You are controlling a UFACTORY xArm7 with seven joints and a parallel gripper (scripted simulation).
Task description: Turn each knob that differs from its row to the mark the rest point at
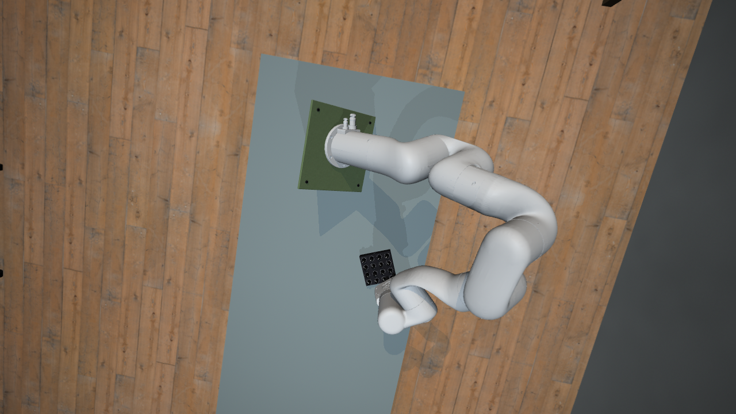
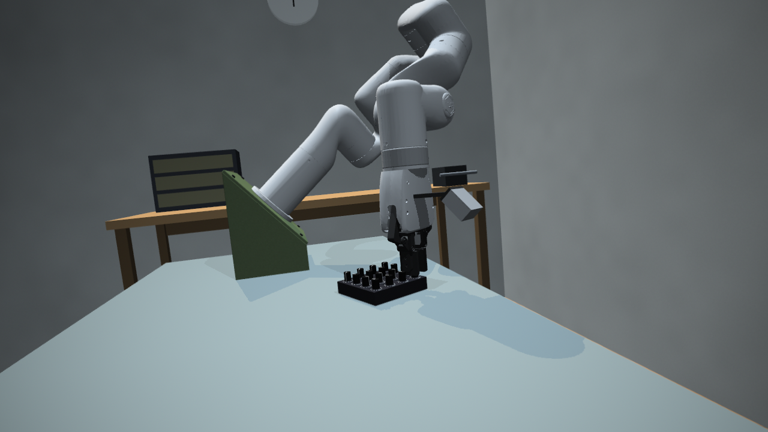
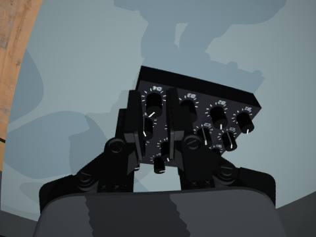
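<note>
On the left of the desk (image 2: 268, 349) stands a green wedge mount (image 2: 257, 241), and the white arm (image 2: 322, 150) rises from its sloped face, loops high and comes straight down again further right.

The knob box (image 2: 382, 284) sits on the desk to the right of the mount and a little nearer, close to the desk's right edge. It is a low, flat black block, standing level, with sixteen short black knobs upright on top in four rows of four. Each knob carries a thin white line and sits in a ring of fine white marks. From above, the knob box (image 1: 377, 267) looks about square, so no long axis stands out; its sides are turned slightly off the desk's edges, and from the room one corner points toward the near side. I cannot see the socket, so I cannot tell which side is the rear.

At the box's right corner the gripper (image 2: 413, 266) hangs down vertically. Its fingers stand narrow, one on each side of a knob (image 3: 154, 105), not clamped on it.
</note>
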